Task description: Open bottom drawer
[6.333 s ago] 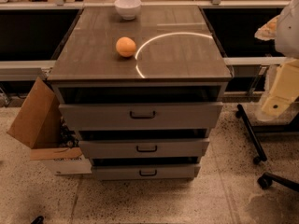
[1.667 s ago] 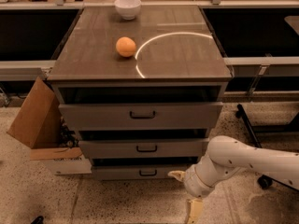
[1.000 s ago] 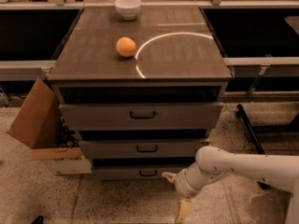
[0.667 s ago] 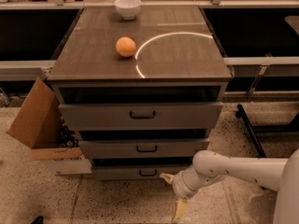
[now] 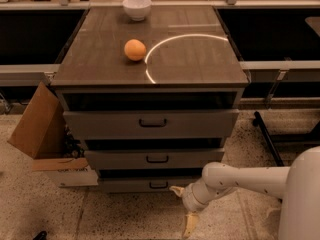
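Note:
The bottom drawer (image 5: pixel 125 185) is the lowest and narrowest grey front of the cabinet, with a small dark bar handle (image 5: pixel 158 185); it looks closed. My gripper (image 5: pixel 181 210) is low near the floor, just right of and below that handle. It is open and empty: the upper finger (image 5: pixel 176 189) points toward the drawer's lower right part and the lower finger (image 5: pixel 189 225) points down at the floor. The white arm (image 5: pixel 240 179) reaches in from the right.
The mid-sized drawer (image 5: pixel 155 159) and the widest top drawer (image 5: pixel 150 123) sit above. An orange (image 5: pixel 135 49) and a white bowl (image 5: pixel 137 7) rest on the cabinet top. A cardboard box (image 5: pixel 37 129) leans at the left. Dark chair legs (image 5: pixel 267 136) stand at the right.
The arm has come into view from the right and the gripper has come down from high up and left toward the bottom drawer's handle. The drawers have not moved.

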